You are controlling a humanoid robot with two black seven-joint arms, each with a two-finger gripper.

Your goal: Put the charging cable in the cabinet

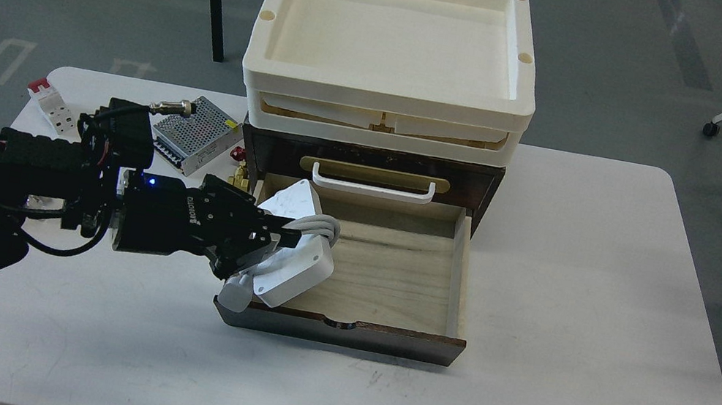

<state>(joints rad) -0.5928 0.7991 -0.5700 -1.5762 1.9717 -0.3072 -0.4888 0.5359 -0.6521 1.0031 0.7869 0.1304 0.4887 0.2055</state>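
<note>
My left gripper (270, 235), jaws clamped on the flat white cord-wrapped plastic charging cable (295, 258), partly hides it over the dark wooden cabinet's (368, 159) open pale drawer (393, 275), left edge.

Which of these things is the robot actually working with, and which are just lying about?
Part of the job:
- charging cable, held by the left gripper
- cabinet with its open drawer

Just lying about:
- silver power-supply box
- cream trays on the cabinet
- red-and-white block
</note>
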